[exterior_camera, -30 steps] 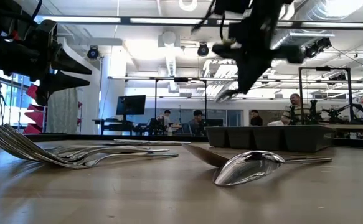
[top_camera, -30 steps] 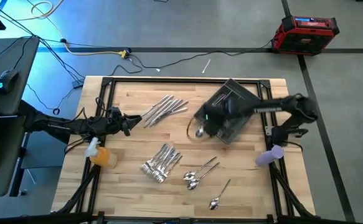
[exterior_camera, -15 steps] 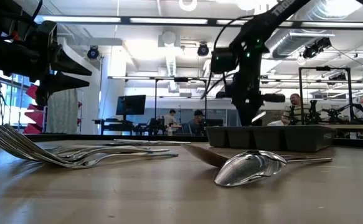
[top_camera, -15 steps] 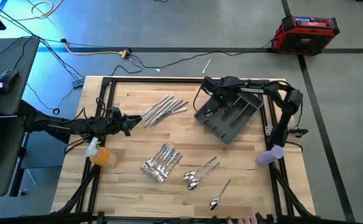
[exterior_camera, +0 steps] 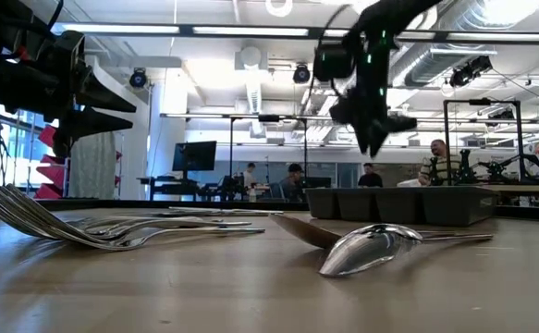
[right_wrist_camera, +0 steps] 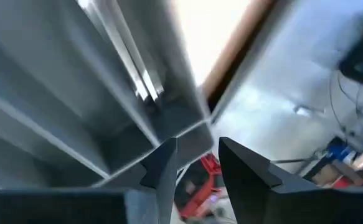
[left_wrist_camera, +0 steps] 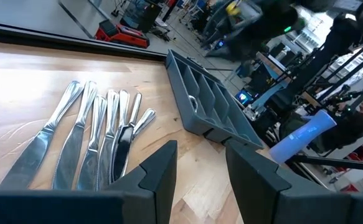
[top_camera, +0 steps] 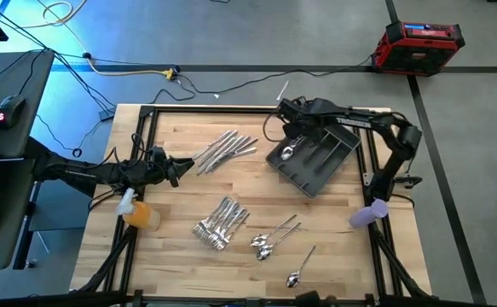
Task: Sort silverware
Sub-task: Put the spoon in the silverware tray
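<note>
Spoon point(top_camera: 287, 153) lying in grey tray point(top_camera: 326, 167) | right end effector point(top_camera: 286, 111) above tray's far corner, fingers apart, empty | left end effector point(top_camera: 174, 170) parted beside knives point(top_camera: 224, 148)

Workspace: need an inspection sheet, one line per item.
Surface: wooden table, black frame.
Job's things: knives far left; forks near centre; three spoons near right; one spoon in grey tray.
Clutter: orange object left edge, purple object right edge.
Grippers: left gripper open, beside knives; right gripper open, over tray's far corner.
Cables: on floor beyond table.
Surroundings: red case; people in the room behind.
</note>
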